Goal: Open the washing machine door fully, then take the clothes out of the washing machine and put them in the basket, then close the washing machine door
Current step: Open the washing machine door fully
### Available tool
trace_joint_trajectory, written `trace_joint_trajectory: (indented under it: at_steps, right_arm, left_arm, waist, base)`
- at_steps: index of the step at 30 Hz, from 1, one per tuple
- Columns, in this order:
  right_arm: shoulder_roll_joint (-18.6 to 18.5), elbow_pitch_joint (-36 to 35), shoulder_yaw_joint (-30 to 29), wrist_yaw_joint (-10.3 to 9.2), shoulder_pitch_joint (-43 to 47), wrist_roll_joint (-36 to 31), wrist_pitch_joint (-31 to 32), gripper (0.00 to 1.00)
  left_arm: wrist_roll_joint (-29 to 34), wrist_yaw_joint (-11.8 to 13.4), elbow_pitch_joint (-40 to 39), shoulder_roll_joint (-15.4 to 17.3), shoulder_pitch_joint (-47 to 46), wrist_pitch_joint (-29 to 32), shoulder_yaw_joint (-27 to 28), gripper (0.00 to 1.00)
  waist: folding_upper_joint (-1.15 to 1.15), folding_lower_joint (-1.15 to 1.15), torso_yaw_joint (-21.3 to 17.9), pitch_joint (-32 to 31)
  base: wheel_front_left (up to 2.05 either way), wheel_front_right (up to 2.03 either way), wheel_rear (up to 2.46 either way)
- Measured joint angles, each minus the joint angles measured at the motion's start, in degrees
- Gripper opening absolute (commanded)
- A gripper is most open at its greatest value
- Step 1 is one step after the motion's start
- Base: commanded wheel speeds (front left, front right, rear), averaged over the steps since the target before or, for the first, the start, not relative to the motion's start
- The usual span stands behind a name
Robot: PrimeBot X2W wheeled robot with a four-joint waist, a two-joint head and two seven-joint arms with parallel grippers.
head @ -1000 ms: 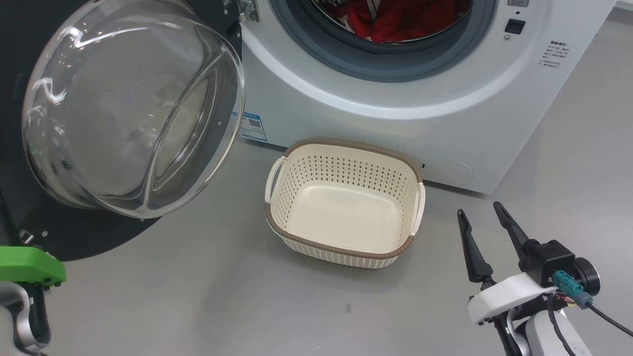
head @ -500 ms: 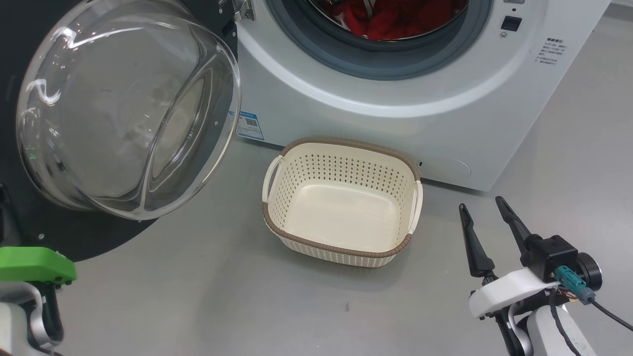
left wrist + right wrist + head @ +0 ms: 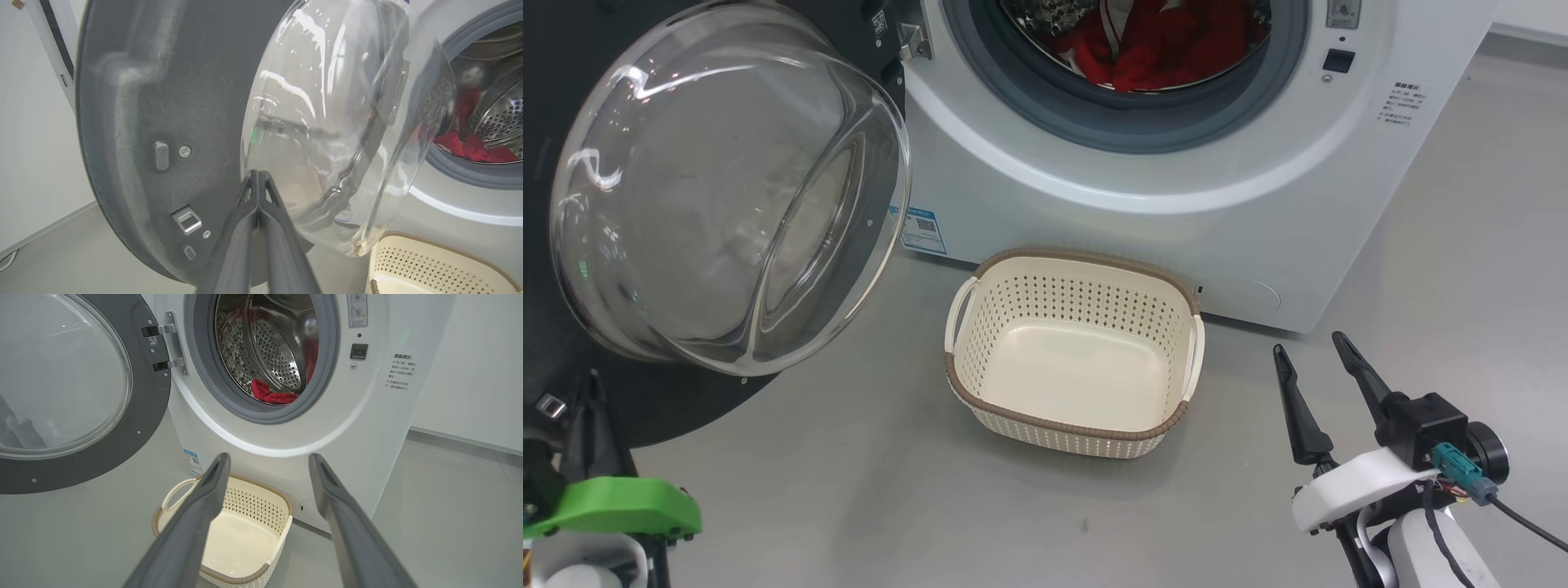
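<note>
You're holding the right gripper [image 3: 268, 457] spread wide and empty. The basket [image 3: 282, 500] is sitting just below and ahead of it, the clothes [image 3: 271, 396] lying beyond, inside the washing machine [image 3: 367, 437]. Be reaching high over the grey seal [image 3: 261, 416] (snag risk). The left gripper [image 3: 257, 173], pinched shut, is pointing at the open washing machine door [image 3: 135, 122].
</note>
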Motion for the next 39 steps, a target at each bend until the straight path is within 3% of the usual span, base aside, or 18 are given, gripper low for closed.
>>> trace_joint_trajectory:
  at_steps: [7, 8, 10, 11, 13, 14, 26, 39]
  right_arm:
    - [0.0, 0.0, -0.1, 0.0, 0.2, 0.5, 0.0, 1.0]
    - [0.0, 0.0, 0.0, 0.0, 0.2, 0.5, 0.0, 1.0]
    - [0.0, 0.0, 0.1, 0.01, 0.3, 0.6, 0.0, 1.0]
    - [0.0, 0.0, 0.1, 0.01, 0.4, 0.9, 0.0, 1.0]
    - [0.0, 0.0, 0.2, 0.01, 0.7, 1.5, 0.0, 1.0]
    - [0.0, 0.0, 0.2, 0.01, 0.9, 1.6, 0.0, 1.0]
    - [0.0, -1.4, 2.0, 0.01, 1.2, 3.0, 0.0, 1.0]
    - [0.0, -2.5, 3.7, -0.04, 1.2, 4.0, 0.0, 1.0]
  left_arm:
    - [1.1, 0.0, -3.0, -1.8, 3.5, 0.0, -2.5, 0.0]
    - [1.1, 0.0, -3.5, -1.9, 3.9, 0.0, -2.6, 0.07]
    - [1.1, 0.0, -4.7, -2.0, 4.8, -0.1, -3.0, 0.3]
    - [1.1, 0.0, -5.4, -2.0, 5.3, -0.1, -3.4, 0.47]
    - [1.2, 0.0, -6.6, -2.6, 6.3, -0.1, -4.0, 0.93]
    - [1.3, 0.0, -7.2, -2.9, 6.8, -0.1, -4.5, 1.0]
    - [3.0, -1.4, -13.7, -3.7, 9.7, -0.5, -8.7, 1.0]
    - [3.7, -3.5, -16.9, -3.1, 11.9, 2.1, -12.1, 1.0]
  waist:
    - [0.0, 0.0, -0.7, -1.1]
    - [0.0, 0.0, -0.8, -1.2]
    - [0.0, 0.0, -1.1, -1.5]
    - [0.0, 0.0, -1.2, -1.7]
    - [0.0, 0.0, -1.5, -2.0]
    - [0.0, 0.0, -1.7, -2.1]
    - [0.0, 0.0, -4.8, -2.4]
    - [0.0, 0.0, -11.3, -2.5]
  base:
    - [0.0, 0.0, 0.0]
    - [0.0, 0.0, 0.0]
    - [0.0, 0.0, 0.0]
    - [0.0, 0.0, 0.0]
    - [0.0, 0.0, 0.0]
    - [0.0, 0.0, 0.0]
    - [0.0, 0.0, 0.0]
    - [0.0, 0.0, 0.0]
